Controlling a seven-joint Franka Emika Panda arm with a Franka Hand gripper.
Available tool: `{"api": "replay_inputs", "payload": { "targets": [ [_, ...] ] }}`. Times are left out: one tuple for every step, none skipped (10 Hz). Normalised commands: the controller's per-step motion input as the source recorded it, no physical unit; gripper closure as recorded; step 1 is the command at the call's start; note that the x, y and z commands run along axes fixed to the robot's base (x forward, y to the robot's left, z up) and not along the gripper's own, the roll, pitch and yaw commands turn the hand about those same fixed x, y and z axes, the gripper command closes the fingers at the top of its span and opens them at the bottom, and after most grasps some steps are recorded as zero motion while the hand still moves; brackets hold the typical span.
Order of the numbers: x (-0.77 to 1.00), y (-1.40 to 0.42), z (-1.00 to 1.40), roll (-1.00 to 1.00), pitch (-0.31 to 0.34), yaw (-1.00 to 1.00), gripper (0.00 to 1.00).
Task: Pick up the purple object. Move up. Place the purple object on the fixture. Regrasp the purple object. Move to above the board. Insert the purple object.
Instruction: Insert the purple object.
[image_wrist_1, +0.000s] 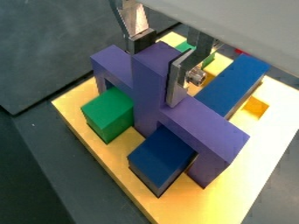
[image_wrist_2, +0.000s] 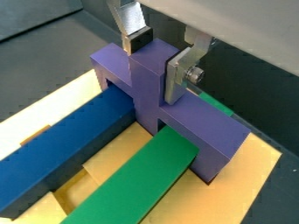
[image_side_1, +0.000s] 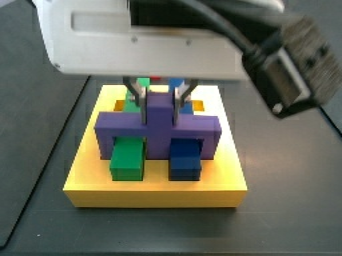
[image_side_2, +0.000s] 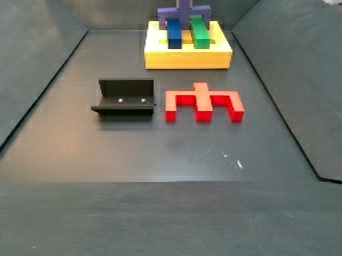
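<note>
The purple object (image_wrist_1: 176, 114) is held partway into the yellow board (image_wrist_1: 100, 150), its crossbar across the green bar (image_wrist_1: 108, 114) and the blue bar (image_wrist_1: 239, 83). My gripper (image_wrist_1: 158, 66) is over the board with its silver fingers on both sides of the central raised stub, shut on it. The same grip shows in a wrist view (image_wrist_2: 158, 66), with the purple object (image_wrist_2: 187, 122) above the blue bar (image_wrist_2: 65, 144) and green bar (image_wrist_2: 135, 188). In a side view the purple object (image_side_1: 154, 125) is held partway into the board (image_side_1: 154, 190).
The black fixture (image_side_2: 124, 98) stands on the dark floor in front of the board (image_side_2: 187, 58), with nothing on it. A red block (image_side_2: 203, 103) lies beside the fixture. The purple object (image_side_2: 185, 15) shows at the far end.
</note>
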Motion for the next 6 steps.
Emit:
{"api": "replay_inputs", "payload": {
  "targets": [
    [0.0, 0.0, -0.23, -0.03, -0.173, 0.0, 1.0],
    [-0.05, 0.0, -0.26, -0.02, -0.163, 0.0, 1.0],
    [-0.15, 0.0, -0.36, -0.03, -0.207, 0.0, 1.0],
    [-0.22, 0.0, -0.4, -0.04, -0.237, -0.01, 1.0],
    [-0.15, 0.0, -0.39, -0.02, -0.201, -0.01, 1.0],
    [0.0, 0.0, -0.06, 0.02, 0.0, -0.08, 1.0]
  ]
}}
